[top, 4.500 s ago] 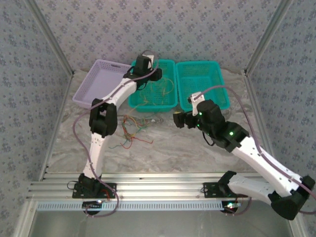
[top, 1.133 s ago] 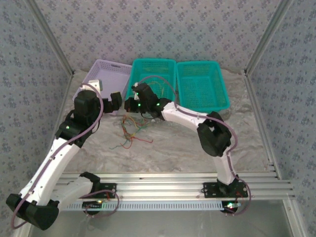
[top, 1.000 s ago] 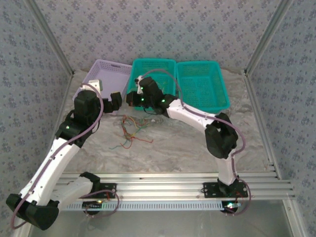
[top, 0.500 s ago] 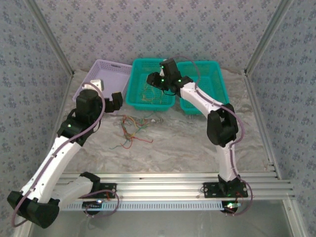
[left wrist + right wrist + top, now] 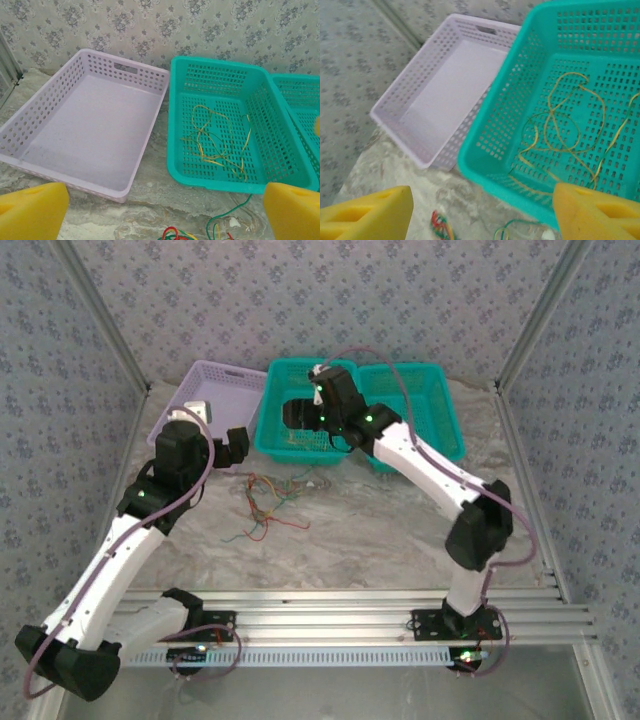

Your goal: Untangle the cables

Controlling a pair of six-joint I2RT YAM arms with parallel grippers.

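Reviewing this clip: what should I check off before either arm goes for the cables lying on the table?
1. Left jaws open, nothing between them: ok.
2. Right jaws open, nothing between them, above the middle teal basket: ok.
3. Yellow cables lying inside that basket: ok.
4. Loose cables all sorted off the table: not ok; a red, green and yellow tangle lies in front of the baskets.
5. Which strand of the tangle would pull free first: cannot tell.
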